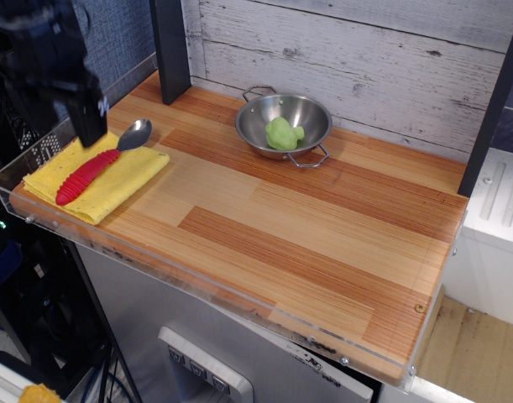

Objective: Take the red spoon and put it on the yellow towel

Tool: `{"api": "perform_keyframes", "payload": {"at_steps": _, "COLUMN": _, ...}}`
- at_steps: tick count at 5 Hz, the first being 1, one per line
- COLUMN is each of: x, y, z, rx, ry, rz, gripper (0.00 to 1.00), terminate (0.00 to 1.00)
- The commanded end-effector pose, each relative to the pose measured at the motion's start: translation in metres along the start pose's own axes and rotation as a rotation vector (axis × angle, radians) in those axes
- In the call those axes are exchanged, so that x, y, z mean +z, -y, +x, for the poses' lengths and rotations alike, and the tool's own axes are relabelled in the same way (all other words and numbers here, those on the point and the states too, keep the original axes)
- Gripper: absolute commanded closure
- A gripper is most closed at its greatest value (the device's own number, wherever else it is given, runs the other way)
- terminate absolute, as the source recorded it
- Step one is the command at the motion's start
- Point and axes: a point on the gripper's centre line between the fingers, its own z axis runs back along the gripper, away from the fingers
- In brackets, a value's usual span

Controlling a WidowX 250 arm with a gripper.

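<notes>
The red spoon (90,172) lies on the yellow towel (122,180) at the table's left end. Its ribbed red handle rests on the cloth and its silver bowl (136,133) sticks out past the towel's far edge onto the wood. My gripper (75,126) is raised above the towel's far left part, blurred with motion. It holds nothing and is clear of the spoon. Its jaws are partly hidden and blurred, one dark finger (92,126) showing.
A steel bowl (283,123) with a green object (282,133) inside stands at the back middle. A dark post (170,50) rises at the back left. A clear acrylic lip (13,180) edges the table's left and front.
</notes>
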Motion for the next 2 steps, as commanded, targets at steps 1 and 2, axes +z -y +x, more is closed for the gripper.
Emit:
{"api": "perform_keyframes", "payload": {"at_steps": 1, "x": 0.0183, "y": 0.0048, "z": 0.0032, "rx": -0.034, "ry": 0.079, "rz": -0.039, "gripper": 0.0, "terminate": 0.0}}
{"api": "perform_keyframes", "payload": {"at_steps": 2, "x": 0.0128, "y": 0.0064, "z": 0.0086, "rx": -0.061, "ry": 0.041, "rz": -0.051, "gripper": 0.0, "terminate": 0.0}}
